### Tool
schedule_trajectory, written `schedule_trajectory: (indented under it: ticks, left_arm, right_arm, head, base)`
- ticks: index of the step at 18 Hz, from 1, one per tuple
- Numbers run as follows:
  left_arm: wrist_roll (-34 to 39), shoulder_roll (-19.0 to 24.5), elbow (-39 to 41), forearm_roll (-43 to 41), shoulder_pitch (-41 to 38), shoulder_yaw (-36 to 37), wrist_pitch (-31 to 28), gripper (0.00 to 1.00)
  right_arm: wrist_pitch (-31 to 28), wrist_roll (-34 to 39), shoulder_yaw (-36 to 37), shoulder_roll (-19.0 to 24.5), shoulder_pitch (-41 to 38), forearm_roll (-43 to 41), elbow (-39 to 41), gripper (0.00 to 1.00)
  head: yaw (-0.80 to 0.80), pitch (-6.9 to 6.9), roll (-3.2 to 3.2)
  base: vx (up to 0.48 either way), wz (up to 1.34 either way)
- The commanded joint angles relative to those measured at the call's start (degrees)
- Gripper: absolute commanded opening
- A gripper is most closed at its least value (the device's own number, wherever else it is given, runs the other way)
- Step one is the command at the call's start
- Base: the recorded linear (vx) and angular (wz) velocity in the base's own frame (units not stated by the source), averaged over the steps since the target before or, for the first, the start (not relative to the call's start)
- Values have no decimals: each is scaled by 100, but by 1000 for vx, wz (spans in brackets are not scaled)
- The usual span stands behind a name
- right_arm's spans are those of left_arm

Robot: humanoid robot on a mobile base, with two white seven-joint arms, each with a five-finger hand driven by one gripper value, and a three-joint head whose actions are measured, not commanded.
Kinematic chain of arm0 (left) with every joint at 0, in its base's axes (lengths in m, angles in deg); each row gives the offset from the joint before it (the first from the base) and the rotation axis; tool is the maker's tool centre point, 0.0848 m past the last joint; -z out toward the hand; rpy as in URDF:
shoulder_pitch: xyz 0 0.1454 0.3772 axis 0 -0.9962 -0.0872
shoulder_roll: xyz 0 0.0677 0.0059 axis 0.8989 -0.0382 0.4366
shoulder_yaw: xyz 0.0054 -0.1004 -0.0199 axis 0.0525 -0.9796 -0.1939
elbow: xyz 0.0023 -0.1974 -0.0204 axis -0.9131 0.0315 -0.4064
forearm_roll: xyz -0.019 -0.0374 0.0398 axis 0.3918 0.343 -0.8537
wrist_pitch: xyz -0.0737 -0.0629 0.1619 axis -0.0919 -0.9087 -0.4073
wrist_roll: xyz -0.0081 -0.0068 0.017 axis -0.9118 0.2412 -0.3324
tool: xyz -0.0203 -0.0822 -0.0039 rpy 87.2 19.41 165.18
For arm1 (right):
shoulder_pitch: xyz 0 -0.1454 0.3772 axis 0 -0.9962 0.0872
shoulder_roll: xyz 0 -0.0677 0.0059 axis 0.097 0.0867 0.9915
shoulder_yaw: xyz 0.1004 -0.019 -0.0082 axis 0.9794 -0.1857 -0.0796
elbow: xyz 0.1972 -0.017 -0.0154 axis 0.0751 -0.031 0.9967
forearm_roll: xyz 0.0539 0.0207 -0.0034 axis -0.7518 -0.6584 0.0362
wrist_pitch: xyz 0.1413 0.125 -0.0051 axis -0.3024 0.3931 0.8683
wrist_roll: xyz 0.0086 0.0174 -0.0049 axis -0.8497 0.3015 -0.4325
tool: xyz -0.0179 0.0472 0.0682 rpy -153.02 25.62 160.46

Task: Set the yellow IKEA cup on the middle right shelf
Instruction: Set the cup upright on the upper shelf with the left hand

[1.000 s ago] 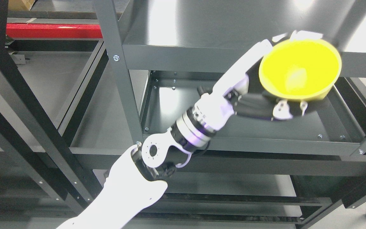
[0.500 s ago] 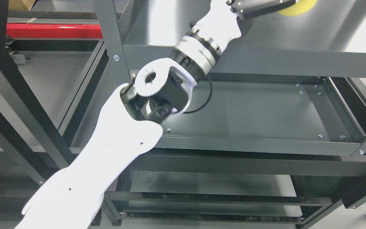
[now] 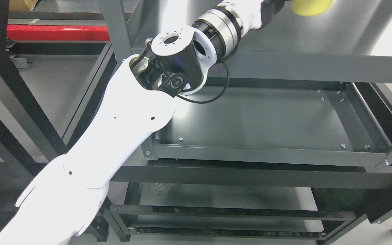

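The left arm (image 3: 121, 112) reaches up past the upper shelf (image 3: 284, 64), so the yellow cup (image 3: 311, 6) shows only as a sliver above that shelf, at the frame's top edge. The hand is out of frame, so I cannot tell how its fingers sit; presumably the cup is carried high to clear the shelf lip

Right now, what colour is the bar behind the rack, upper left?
Red: the bar shows best in the head view, running horizontally behind the grey rack frame.

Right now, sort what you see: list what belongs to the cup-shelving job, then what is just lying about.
Belongs to the job:
- yellow cup, only partly in view at the top edge
- left arm, reaching up toward it
- grey shelf rack

Just lying about:
- red beam
- cardboard box
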Motion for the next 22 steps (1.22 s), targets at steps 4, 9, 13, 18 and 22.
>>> schedule_trajectory:
  ticks: [4,9,13,18,22]
  left_arm:
    - [-7,100,-844,-427,168,486,-390,58]
    - [-78,100,-783,-603,159,495,-655,84]
    - [-104,100,-756,-612,159,495,-646,97]
    - [-104,100,-572,-638,159,425,-628,99]
    - [-87,100,-388,-673,159,275,-549,99]
  right_arm:
    - [-3,-4,-97,-100,-79,-141,0,99]
    - [-3,-4,-97,-100,-79,-141,0,99]
    - [-3,-4,-97,-100,-79,-141,0,99]
    - [-3,-4,-97,-100,-79,-141,0,99]
    - [-3,-4,-97,-100,-79,-141,0,99]
  head:
    - [0,0,0]
    - [0,0,0]
    - [0,0,0]
    - [0,0,0]
    - [0,0,0]
  base:
    - [0,0]
    - [0,0]
    - [0,0]
    - [0,0]
    - [0,0]
